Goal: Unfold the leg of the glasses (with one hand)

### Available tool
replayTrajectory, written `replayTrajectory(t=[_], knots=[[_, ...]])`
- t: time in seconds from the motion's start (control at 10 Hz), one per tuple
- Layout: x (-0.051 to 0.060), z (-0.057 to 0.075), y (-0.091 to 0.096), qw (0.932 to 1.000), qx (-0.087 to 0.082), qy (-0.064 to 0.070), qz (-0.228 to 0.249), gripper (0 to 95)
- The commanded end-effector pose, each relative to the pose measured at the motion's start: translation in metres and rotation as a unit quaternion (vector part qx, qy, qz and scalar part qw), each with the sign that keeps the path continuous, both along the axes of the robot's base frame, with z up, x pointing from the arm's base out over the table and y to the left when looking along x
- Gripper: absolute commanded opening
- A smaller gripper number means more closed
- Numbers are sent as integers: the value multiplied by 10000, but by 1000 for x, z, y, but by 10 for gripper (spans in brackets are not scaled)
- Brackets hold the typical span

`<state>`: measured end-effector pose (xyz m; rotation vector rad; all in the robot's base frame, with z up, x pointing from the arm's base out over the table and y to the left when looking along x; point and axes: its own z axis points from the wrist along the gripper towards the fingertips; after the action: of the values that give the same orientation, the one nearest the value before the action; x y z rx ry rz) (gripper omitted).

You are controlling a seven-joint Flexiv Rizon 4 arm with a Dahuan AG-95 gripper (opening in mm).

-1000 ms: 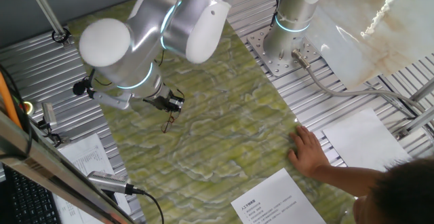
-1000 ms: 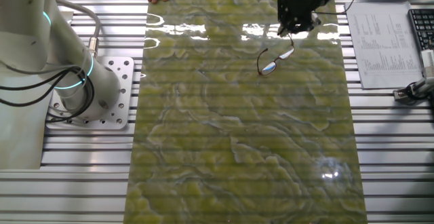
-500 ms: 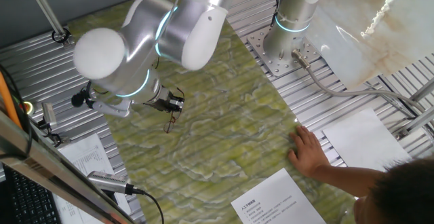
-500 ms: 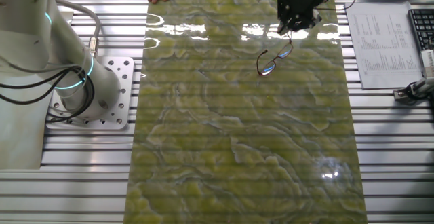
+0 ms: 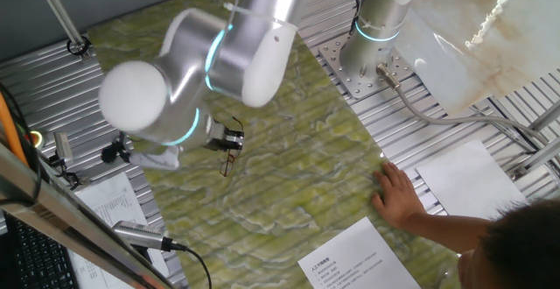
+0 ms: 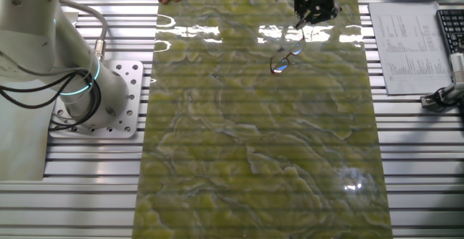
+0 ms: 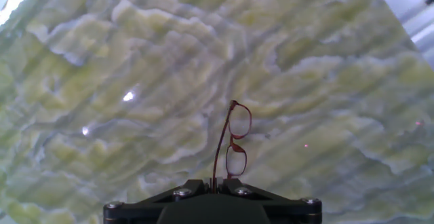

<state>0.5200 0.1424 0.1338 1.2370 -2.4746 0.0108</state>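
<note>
1 pair of glasses, long axis pointing away from claw

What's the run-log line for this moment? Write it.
gripper: shut on the leg | the glasses: frame beyond fingertips, over green mat

No writing can be read anywhere. Printed sheets lie at the tabletop's edges: one sheet with a dark heading on it by the near edge, a second sheet by the left edge, also seen as the page in the other fixed view; their lines are too small to make out.
</note>
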Motion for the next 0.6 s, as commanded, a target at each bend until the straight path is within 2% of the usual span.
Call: replayTrajectory(t=[0.1, 0.2, 0.3, 0.6], knots=[[-1, -1, 1, 9999, 47, 4, 141, 0], [-1, -1, 1, 9998, 61, 13, 193, 0], [-2, -1, 0, 9996, 78, 25, 253, 190], [-3, -2, -1, 9996, 92, 21, 273, 190]])
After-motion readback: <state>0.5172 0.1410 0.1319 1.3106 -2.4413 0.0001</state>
